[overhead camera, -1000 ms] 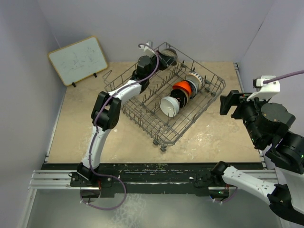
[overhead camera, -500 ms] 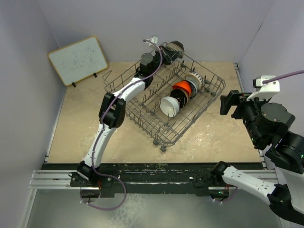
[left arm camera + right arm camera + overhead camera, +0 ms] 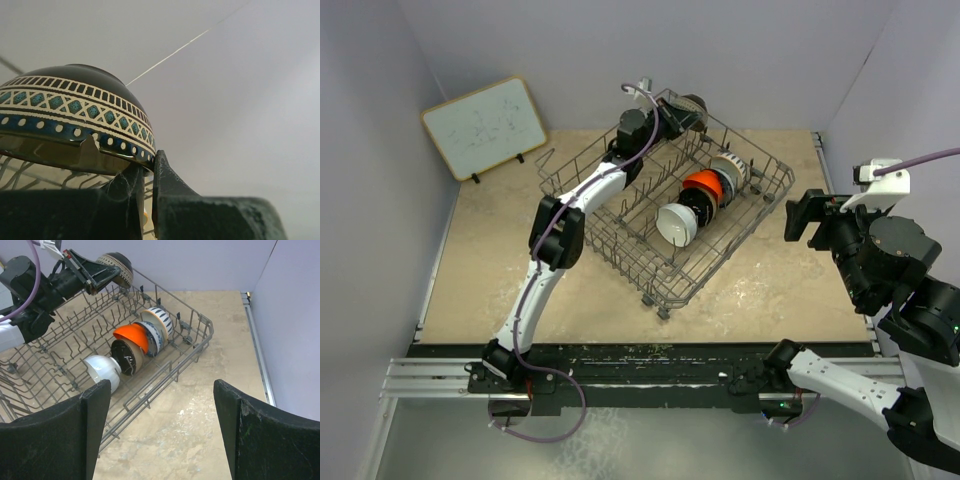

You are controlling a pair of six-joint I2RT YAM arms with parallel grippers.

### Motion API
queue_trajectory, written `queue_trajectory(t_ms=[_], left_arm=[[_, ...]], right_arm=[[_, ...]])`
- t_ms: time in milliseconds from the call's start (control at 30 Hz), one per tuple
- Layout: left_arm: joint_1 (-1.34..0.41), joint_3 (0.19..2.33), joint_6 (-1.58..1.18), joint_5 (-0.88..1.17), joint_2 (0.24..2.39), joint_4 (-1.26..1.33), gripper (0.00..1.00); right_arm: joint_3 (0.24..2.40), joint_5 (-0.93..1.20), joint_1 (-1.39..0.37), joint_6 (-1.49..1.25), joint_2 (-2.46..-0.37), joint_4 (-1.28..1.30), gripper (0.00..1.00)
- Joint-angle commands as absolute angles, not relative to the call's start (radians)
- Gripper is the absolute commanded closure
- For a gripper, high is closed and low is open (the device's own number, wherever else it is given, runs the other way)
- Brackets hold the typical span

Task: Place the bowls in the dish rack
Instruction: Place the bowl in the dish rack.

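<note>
Top external: beige tabletop (image 3: 490, 280), lavender walls (image 3: 740, 60); left fingers (image 3: 172, 192) clamped on patterned bowl (image 3: 75, 110), right fingers (image 3: 260, 435) apart.

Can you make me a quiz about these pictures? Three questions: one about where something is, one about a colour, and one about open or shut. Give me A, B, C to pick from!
1. Where is the patterned bowl that the left gripper holds?
A. Up at the far corner of the rack
B. On the table by the whiteboard
C. Upside down on the right arm

2. What colour is the bowl at the near end of the row in the rack?
A. Orange
B. White
C. Green

3. How is the right gripper?
A. Shut on a bowl
B. Shut on a rack wire
C. Open, holding nothing

Answers:
1 A: the top view shows it raised over the rack's far corner.
2 B: the white bowl ends the row, next to the black one.
3 C: its fingers stand wide apart with only air between.
</note>
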State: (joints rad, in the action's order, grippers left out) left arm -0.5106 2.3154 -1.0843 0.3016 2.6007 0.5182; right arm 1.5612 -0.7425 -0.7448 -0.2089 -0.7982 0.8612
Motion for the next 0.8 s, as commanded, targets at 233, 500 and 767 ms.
queue_trajectory(t_ms=[233, 500, 767], left_arm=[[-0.484, 2.409, -1.116, 0.224, 2.632, 0.199, 1.00], [-0.457, 2.340, -1.100, 0.281, 2.632, 0.231, 1.00], [-0.454, 2.374, -0.996, 0.380, 2.661, 0.303, 1.00]], right_arm=[[1.581, -0.774, -0.742, -0.180, -0.805, 0.816, 0.14], [1.586, -0.764, -0.741, -0.179, -0.803, 0.813, 0.14], [1.591, -0.764, -0.741, -0.176, -0.804, 0.812, 0.14]])
